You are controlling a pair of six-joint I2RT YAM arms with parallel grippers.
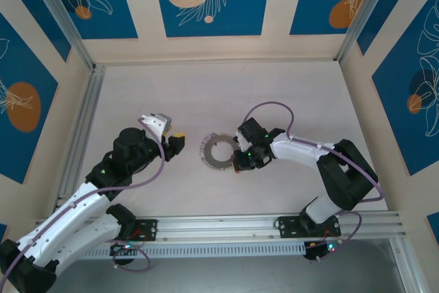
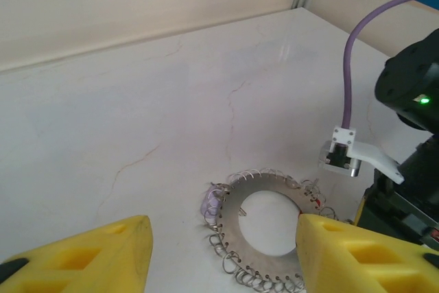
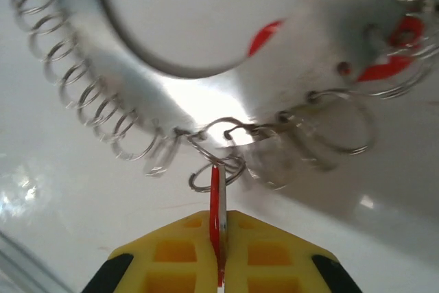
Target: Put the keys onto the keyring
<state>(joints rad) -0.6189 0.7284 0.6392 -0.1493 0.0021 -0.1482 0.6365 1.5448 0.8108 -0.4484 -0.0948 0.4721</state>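
Jaws of the right gripper (image 3: pixel 219 235) are pinched tight on the key (image 3: pixel 215 197). It is gripped edge-on, so its red head shows as a thin stripe between the yellow pads (image 3: pixel 171 252). Its tip reaches one of the small wire loops (image 3: pixel 216 173) at the rim of the keyring (image 3: pixel 147 90). The keyring lies flat on the desk (image 1: pixel 226 94), a silvery disc fringed with such loops, roughly midway between the two arms. Whether the key has actually hooked through the loop or merely touches it, I cannot tell. To do this step well, the push should probably be small and along the key's own line. The key should be level with the loop, so that it neither skids over the wire nor shoves the whole ring away. The left gripper (image 2: pixel 219 259) hovers near the ring's opposite side, jaws well apart and holding nothing. It could steady the ring if it slides.
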